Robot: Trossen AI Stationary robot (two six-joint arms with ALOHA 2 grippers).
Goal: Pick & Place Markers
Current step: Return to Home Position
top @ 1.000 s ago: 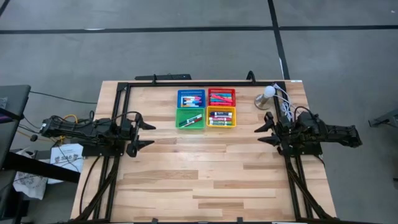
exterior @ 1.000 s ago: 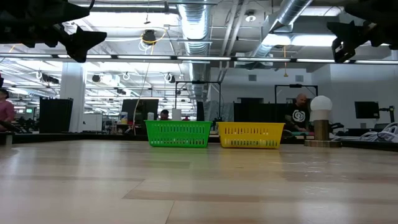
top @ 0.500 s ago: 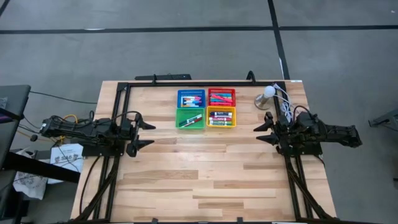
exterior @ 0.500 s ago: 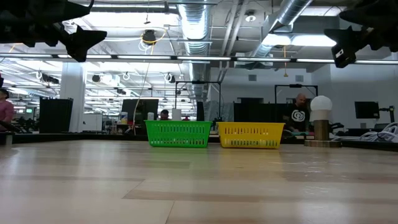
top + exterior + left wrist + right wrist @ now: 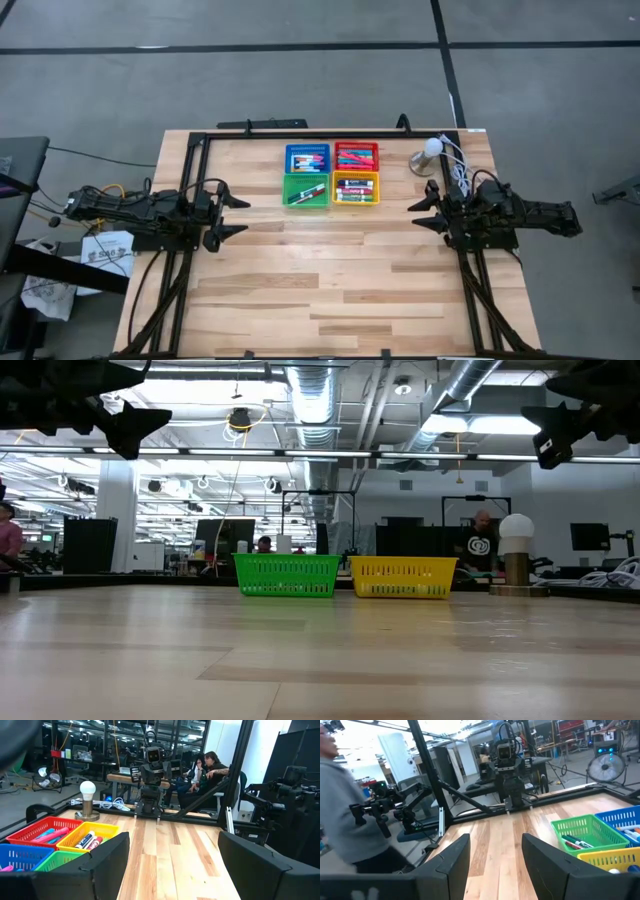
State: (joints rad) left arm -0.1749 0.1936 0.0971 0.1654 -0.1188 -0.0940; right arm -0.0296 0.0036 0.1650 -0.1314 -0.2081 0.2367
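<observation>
The markers (image 5: 331, 172) lie sorted in four mesh baskets in a square at the table's far middle: blue (image 5: 306, 158), red (image 5: 356, 154), green (image 5: 306, 189) and yellow (image 5: 356, 188). The left wrist view shows markers in the yellow basket (image 5: 91, 840) and in the red one (image 5: 50, 832). My left gripper (image 5: 240, 216) hangs open above the table's left side, pointing level toward the right. Facing it from the right side, my right gripper (image 5: 414, 216) is also open. Neither has anything between its fingers.
A round white bulb on a metal base (image 5: 428, 154) stands with white cables at the far right, close to my right arm. A black frame (image 5: 200, 140) runs along the table's far and side edges. Bare wood (image 5: 330, 280) fills the middle and near part. A person in grey (image 5: 350, 805) stands beyond the table.
</observation>
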